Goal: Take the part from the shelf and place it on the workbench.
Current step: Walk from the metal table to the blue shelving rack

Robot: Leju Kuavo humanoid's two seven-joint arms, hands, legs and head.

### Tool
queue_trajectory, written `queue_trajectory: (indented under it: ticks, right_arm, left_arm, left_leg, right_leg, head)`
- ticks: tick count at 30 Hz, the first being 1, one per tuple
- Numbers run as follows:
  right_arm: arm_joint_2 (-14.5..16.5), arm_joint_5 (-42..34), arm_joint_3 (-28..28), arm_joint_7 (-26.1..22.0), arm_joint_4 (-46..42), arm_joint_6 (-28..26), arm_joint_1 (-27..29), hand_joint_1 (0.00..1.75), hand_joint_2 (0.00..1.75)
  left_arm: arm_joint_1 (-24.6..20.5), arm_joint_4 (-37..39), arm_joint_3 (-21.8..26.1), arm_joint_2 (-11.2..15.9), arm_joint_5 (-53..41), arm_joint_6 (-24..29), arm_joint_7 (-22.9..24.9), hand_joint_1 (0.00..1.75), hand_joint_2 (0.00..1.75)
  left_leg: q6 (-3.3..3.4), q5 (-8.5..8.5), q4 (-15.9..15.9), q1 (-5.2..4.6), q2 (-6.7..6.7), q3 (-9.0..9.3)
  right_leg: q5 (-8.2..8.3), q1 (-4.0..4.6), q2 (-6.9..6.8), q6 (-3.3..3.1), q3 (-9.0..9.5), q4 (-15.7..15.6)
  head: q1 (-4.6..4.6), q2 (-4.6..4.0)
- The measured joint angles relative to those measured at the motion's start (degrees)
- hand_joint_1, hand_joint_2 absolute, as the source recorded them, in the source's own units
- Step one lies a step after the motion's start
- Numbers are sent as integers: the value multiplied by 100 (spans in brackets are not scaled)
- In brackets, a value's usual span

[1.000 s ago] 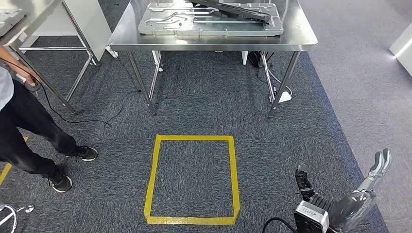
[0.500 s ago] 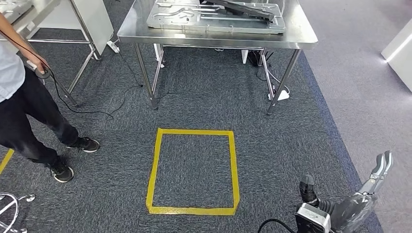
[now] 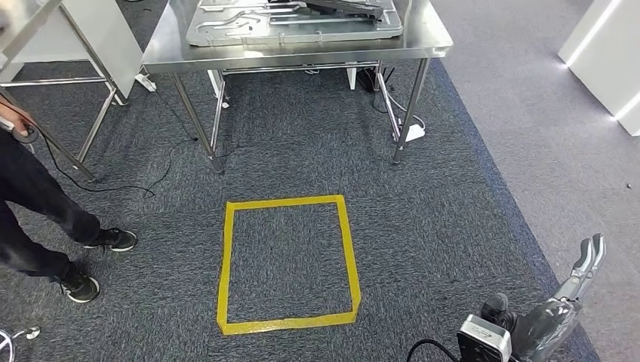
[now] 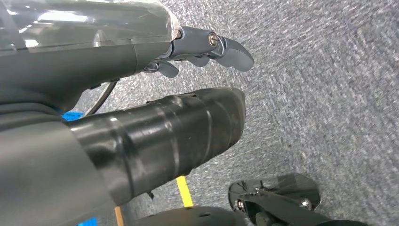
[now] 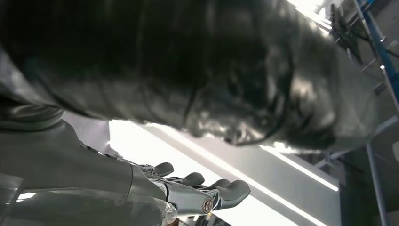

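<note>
The steel workbench (image 3: pixel 302 54) stands at the top of the head view. A flat silver plate (image 3: pixel 226 30) lies on it, with a long black part (image 3: pixel 343 7) across the plate's far side. My right hand (image 3: pixel 581 275) hangs low at the bottom right, fingers straight, holding nothing. The right wrist view has the same hand (image 5: pixel 197 193) with its fingers extended and empty, and a blue shelf upright (image 5: pixel 379 42) behind. My left hand (image 4: pixel 211 47) hangs over the carpet with nothing in it.
A yellow tape square (image 3: pixel 226 264) marks the carpet in front of the workbench. A person (image 3: pixel 38 204) in dark trousers stands at the left, holding a corded device. A second steel table (image 3: pixel 45 45) is at the far left. Cables (image 3: pixel 407 132) lie under the workbench.
The camera has moved: the workbench and tape square have shifted left and the person sits closer to the left edge. My right hand stays low at the bottom right.
</note>
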Motion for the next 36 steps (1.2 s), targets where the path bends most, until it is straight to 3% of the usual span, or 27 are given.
queue_trajectory:
  ticks: [1, 2, 4, 6, 8, 10, 13, 14, 15, 16, 18, 20, 21, 23, 24, 26, 28, 29, 30, 31, 32, 34, 36]
  right_arm:
    - [0, 1, 1, 3, 7, 0, 1, 0, 0]
    - [0, 2, 3, 7, 11, 0, 2, 0, 0]
    - [1, 7, 16, 12, 14, 0, -1, 0, 0]
    - [-1, 15, 35, 14, 15, 0, 2, 0, 0]
    - [-1, 19, 46, 13, 15, 0, 12, 0, 0]
    - [-1, 10, 47, 11, 10, 0, 26, 0, 0]
    - [-2, -26, 46, 5, 7, 0, 41, 0, 0]
    - [-2, -45, 46, 5, 7, 0, 54, 0, 0]
    - [-1, -68, 45, 5, 7, 0, 72, 0, 0]
    - [-1, -89, 44, 5, 7, 0, 92, 0, 0]
    - [2, -122, 43, 4, 6, 0, 127, 0, 0]
    - [11, -147, 42, 3, 4, -1, 147, 0, 0]
    - [19, -158, 38, 2, 4, -1, 159, 0, 0]
    - [37, -172, 32, -1, 3, -3, 194, 0, 0]
    - [46, -175, 27, 0, 3, -3, 211, 0, 0]
    - [66, -186, 19, 4, 3, -4, 232, 0, 0]
    - [80, -208, 7, 8, 5, -4, 259, 0, 0]
    - [84, -220, 0, 9, 7, -4, 282, 0, 0]
    - [87, -231, -7, 11, 8, -4, 307, 0, 0]
    - [91, -238, -13, 13, 10, -4, 330, 0, 0]
    - [95, -244, -17, 20, 11, -4, 350, 0, 0]
    - [100, -242, -25, 59, 15, -4, 377, 0, 0]
    - [108, -224, -29, 122, 26, -3, 401, 0, 0]
  left_arm:
    - [4, 0, 3, 0, 0, -1, 2, 0, 0]
    - [4, 0, 5, 1, 0, -1, 3, 0, 0]
    - [7, 0, 11, 1, 0, -2, 2, 0, 0]
    - [5, 0, 21, -1, 0, -4, -2, 0, 0]
    - [0, 0, 29, -3, 0, -4, -3, 0, 0]
    - [-4, 0, 33, -8, 0, -4, -4, 0, 0]
    - [6, 0, 43, -14, 1, -1, -3, 0, 0]
    - [14, 0, 49, -13, 1, 3, -2, 0, 0]
    - [19, 0, 55, -13, 2, 6, 0, 0, 0]
    - [19, 0, 58, -13, 3, 8, 2, 0, 0]
    - [8, 0, 60, -14, 8, 11, 3, 0, 0]
    - [2, 0, 63, -16, 16, 15, 3, 0, 0]
    - [-1, 0, 65, -17, 21, 17, 3, 0, 0]
    - [-14, 0, 67, -18, 27, 20, 3, 0, 0]
    - [-20, 0, 68, -18, 28, 21, 4, 0, 0]
    - [-22, 0, 69, -19, 28, 21, 5, 0, 0]
    - [-7, 0, 72, -19, 27, 21, 14, 0, 0]
    - [6, 0, 73, -19, 26, 21, 21, 0, 0]
    - [20, 0, 75, -19, 26, 21, 29, 0, 0]
    - [33, 0, 76, -19, 26, 21, 35, 0, 0]
    - [41, 0, 76, -19, 25, 23, 39, 0, 0]
    - [48, 0, 79, -19, 21, 27, 45, 0, 0]
    - [48, 0, 87, -19, 20, 33, 50, 0, 0]
  left_leg:
    - [-3, 129, -115, 10, -6, 61]
    - [1, 340, -440, 22, -36, 222]
    - [28, 661, -1210, 50, -269, 573]
    - [59, 727, -1550, 51, -457, 699]
    - [110, 751, -1570, 46, -391, 692]
    - [190, 808, -1620, 64, -259, 698]
    - [250, 843, -1644, 58, -39, 670]
    - [251, 842, -1640, 52, 40, 660]
    - [250, 840, -1637, 48, 119, 653]
    - [246, 837, -1634, 47, 189, 652]
    - [224, 820, -1630, 43, 308, 673]
    - [177, 794, -1621, 18, 395, 698]
    - [149, 784, -1617, 6, 435, 707]
    - [90, 775, -1620, -3, 515, 725]
    - [57, 748, -1601, 6, 497, 727]
    - [-1, 536, -1334, 26, 290, 621]
    - [-31, 149, -623, 35, 53, 297]
    - [-36, 3, -242, 35, 14, 116]
    - [-37, -38, -1, 35, 1, -3]
    - [-32, 41, 25, 35, -3, -27]
    - [-20, 226, -187, 35, -19, 59]
    - [25, 634, -970, 40, -227, 393]
    - [70, 785, -1466, 39, -442, 589]
  right_leg:
    - [7, -2, 62, 8, -9, 13]
    - [11, -3, 123, 16, -14, 30]
    - [15, -2, 235, 48, -50, 84]
    - [41, -9, 340, 121, -120, 120]
    - [84, -19, 442, 207, -172, 116]
    - [-13, -10, 331, 262, -251, 256]
    - [-560, -7, 17, 310, -670, 1203]
    - [-690, -15, -15, 324, -811, 1529]
    - [-715, -25, -35, 334, -868, 1688]
    - [-630, -34, -55, 338, -810, 1620]
    - [-283, -40, -193, 319, -389, 889]
    - [-88, 1, -370, 264, -32, 226]
    - [-75, 23, -409, 235, 24, 96]
    - [-67, 38, -313, 172, 1, 75]
    - [-53, 29, -267, 140, -3, 60]
    - [-16, -6, -174, 71, -6, 26]
    - [6, -9, -75, 30, -28, 23]
    - [11, -3, -13, 22, -40, 29]
    - [14, 2, 56, 18, -47, 38]
    - [14, 5, 129, 17, -51, 51]
    - [13, 5, 205, 19, -52, 68]
    - [6, 10, 347, 36, -63, 107]
    - [10, 8, 472, 86, -103, 138]
  head:
    - [-1, 0]
    - [-1, 0]
    - [1, 0]
    - [1, 0]
    - [1, 0]
    - [8, 0]
    - [20, 0]
    - [19, 0]
    - [19, 0]
    - [19, 0]
    - [20, 0]
    - [19, 0]
    - [17, 0]
    - [15, 0]
    - [16, 0]
    - [15, 0]
    - [13, 0]
    - [14, 0]
    - [14, 0]
    - [14, 0]
    - [14, 0]
    - [14, 0]
    - [15, 0]
